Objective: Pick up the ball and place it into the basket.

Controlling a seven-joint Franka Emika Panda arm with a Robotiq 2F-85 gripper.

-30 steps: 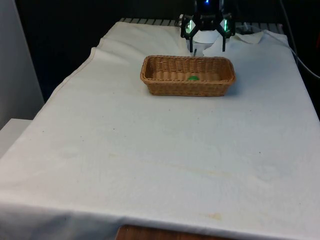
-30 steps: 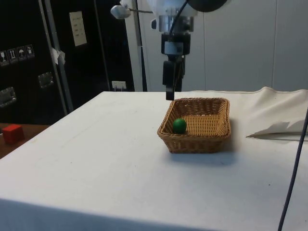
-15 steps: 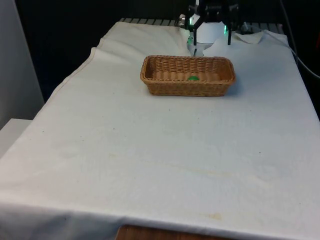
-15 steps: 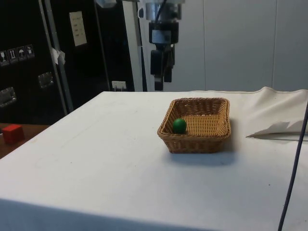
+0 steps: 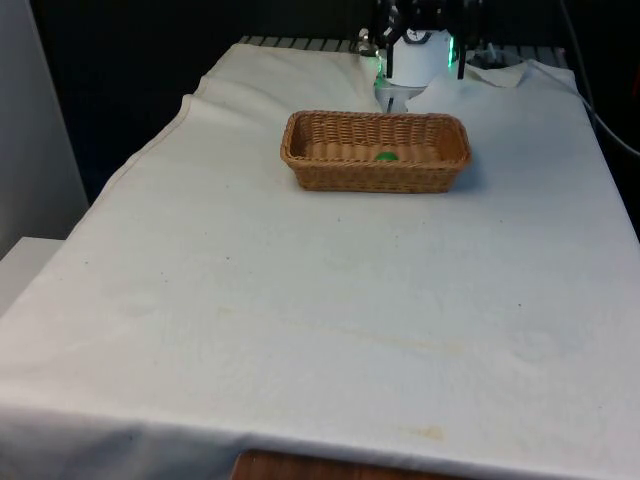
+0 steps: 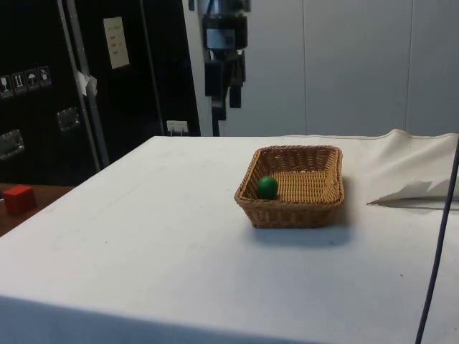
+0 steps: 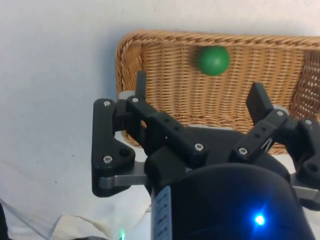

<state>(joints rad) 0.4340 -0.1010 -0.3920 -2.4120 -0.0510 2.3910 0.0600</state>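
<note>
Risen since the earlier frame: black two-finger gripper (image 6: 221,89), up and off the rim, fingers spread wide, holding nothing | one small green ball (image 6: 267,187) inside one oblong woven wicker basket (image 6: 324,203) | white tablecloth (image 5: 330,300) | no legible writing.

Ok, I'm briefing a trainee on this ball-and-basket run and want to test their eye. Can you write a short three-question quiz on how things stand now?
1. True or false: the green ball lies inside the wicker basket.
2. Multiple choice: where is the pincer? A) pressed on the ball; B) up in the air, apart from the basket; C) flat on the white cloth.
3. Fill in: the pincer's fingers are spread and hold ____.

Key
1. True. In the side view the ball rests against the basket's left wall.
2. B. It hangs high above the table, off to the basket's side.
3. Nothing.
</note>
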